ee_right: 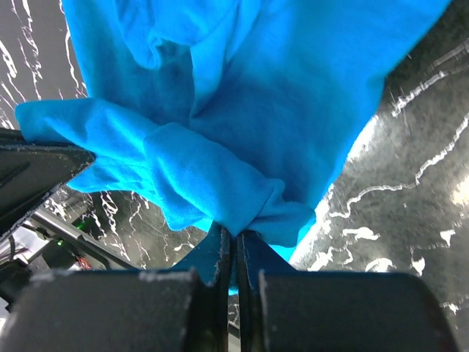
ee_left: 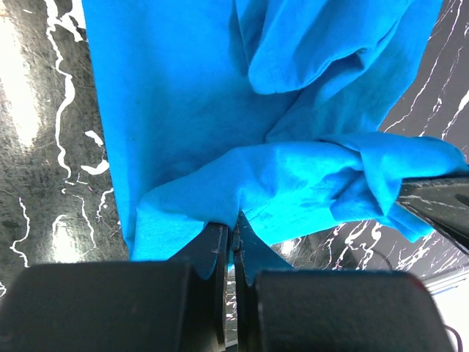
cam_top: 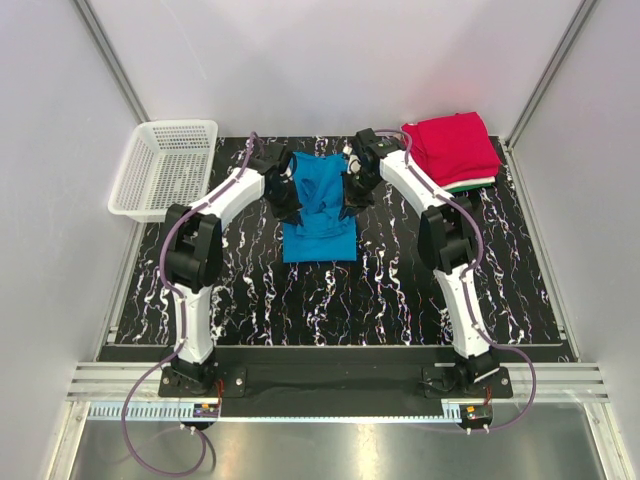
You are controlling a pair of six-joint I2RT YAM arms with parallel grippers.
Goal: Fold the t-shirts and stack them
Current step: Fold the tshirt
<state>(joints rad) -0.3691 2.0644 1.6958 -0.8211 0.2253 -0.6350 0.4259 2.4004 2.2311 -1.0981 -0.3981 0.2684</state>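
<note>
Blue shirt (cam_top: 318, 238) lies mid-table toward twelve o'clock, light, limp, sagging. Left gripper (ee_left: 233, 233) and right gripper (ee_right: 234, 235) are pinched tight on its bunched edge, at nine and three; probably hem corners, the best hold. Folded stack (cam_top: 452, 150) sits at two o'clock.

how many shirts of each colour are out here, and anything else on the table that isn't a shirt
bright blue cloth t-shirt: 1
folded red cloth t-shirt, top of the stack: 1
green cloth t-shirt, only its edge shows: 1
white cloth t-shirt, only its edge shows: 1
white plastic mesh basket: 1
total: 5
</note>
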